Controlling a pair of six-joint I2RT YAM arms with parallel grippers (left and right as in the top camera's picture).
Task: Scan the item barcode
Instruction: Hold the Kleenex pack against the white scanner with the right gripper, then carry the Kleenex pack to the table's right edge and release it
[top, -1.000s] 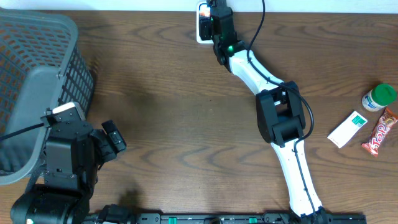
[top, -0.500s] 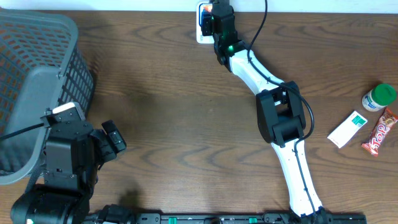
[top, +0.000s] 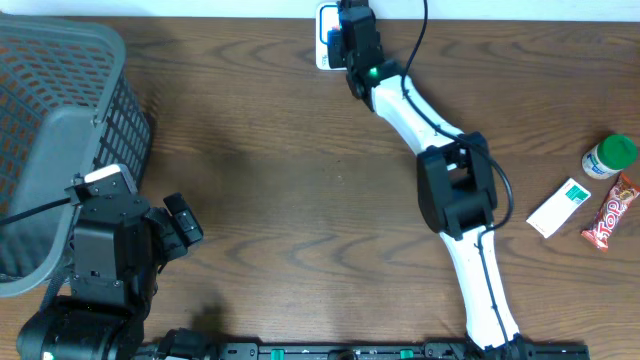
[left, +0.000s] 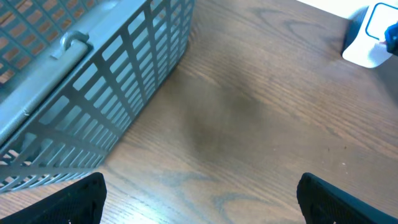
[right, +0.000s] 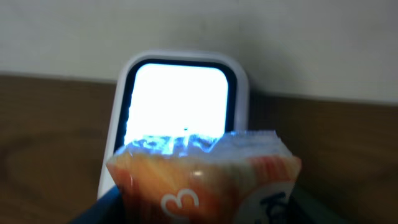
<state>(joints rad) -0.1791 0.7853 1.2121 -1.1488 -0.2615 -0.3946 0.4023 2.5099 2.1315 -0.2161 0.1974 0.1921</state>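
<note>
In the right wrist view an orange snack packet (right: 205, 180) with white print fills the lower frame, and my right gripper (right: 205, 214) is shut on it. Its crimped top edge sits just in front of the glowing window of the white barcode scanner (right: 180, 93). From overhead, my right gripper (top: 347, 25) hangs over the scanner (top: 324, 50) at the table's back edge and hides the packet. My left gripper (left: 205, 202) stands wide open over bare wood at the front left, with nothing between its fingers.
A grey mesh basket (top: 60, 130) stands at the left, close to my left arm. At the far right lie a green-capped bottle (top: 610, 155), a white and green box (top: 560, 207) and a red candy bar (top: 611, 212).
My right gripper has crept slightly away from the back edge with the packet and still hangs over the scanner. The left arm has not moved.
</note>
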